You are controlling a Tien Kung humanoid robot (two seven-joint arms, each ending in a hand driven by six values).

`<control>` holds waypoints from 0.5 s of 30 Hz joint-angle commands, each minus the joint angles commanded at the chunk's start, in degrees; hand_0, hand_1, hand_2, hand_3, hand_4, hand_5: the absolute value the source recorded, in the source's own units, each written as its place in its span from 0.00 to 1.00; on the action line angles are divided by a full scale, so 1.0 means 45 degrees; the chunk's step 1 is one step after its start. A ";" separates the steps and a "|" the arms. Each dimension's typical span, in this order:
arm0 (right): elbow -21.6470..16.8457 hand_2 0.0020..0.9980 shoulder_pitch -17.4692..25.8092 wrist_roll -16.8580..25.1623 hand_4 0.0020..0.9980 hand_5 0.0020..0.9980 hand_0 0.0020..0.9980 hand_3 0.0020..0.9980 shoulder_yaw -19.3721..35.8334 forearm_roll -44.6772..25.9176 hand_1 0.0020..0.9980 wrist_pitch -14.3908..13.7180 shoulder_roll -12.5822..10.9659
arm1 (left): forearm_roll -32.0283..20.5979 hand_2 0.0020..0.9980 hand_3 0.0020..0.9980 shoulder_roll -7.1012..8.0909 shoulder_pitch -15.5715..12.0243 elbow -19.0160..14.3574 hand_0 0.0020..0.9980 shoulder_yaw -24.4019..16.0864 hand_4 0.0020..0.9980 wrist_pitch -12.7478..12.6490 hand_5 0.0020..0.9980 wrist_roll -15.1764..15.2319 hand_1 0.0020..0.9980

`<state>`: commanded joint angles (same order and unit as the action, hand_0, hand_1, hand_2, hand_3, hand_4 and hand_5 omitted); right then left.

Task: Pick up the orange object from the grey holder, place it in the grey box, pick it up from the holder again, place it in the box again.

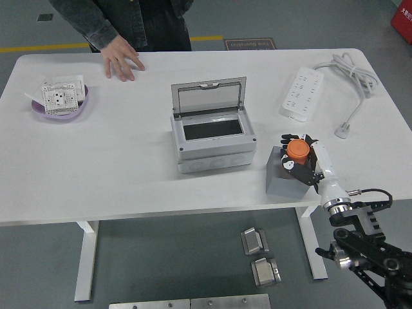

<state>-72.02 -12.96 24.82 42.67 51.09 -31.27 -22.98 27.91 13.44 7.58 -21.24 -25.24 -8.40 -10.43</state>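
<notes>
— Atop the grey holder (280, 175) at the table's near right edge sits the orange object (297, 150); it looks small, rigid and light, likely smooth; best gripped round its sides.

— And the right hand (302, 159)?

— Its fingers curl round the orange piece, apparently gripping it; the forearm reaches in from the lower right; the open grey box (213, 134) waits just to the left; a person's hand (121, 59) rests flat on the far edge.
</notes>
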 joint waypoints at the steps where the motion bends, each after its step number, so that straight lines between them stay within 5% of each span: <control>1: -0.0013 0.62 -0.0011 -0.0020 0.01 0.00 0.79 0.52 0.0001 0.0050 0.67 -0.0011 -0.0003 | -0.0004 0.62 0.65 -0.0002 -0.0003 0.0001 0.66 0.0003 0.63 0.0002 0.44 0.0000 0.66; 15: -0.0631 0.64 -0.0095 -0.0347 0.01 0.00 0.79 0.52 0.0040 0.0960 0.69 -0.0259 -0.0160 | -0.0176 0.62 0.65 -0.0022 -0.0060 0.0136 0.66 0.0174 0.64 0.0026 0.45 -0.0016 0.66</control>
<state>-74.85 -13.39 23.25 42.85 55.41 -32.44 -23.70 27.11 13.34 7.31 -20.62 -24.46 -8.28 -10.50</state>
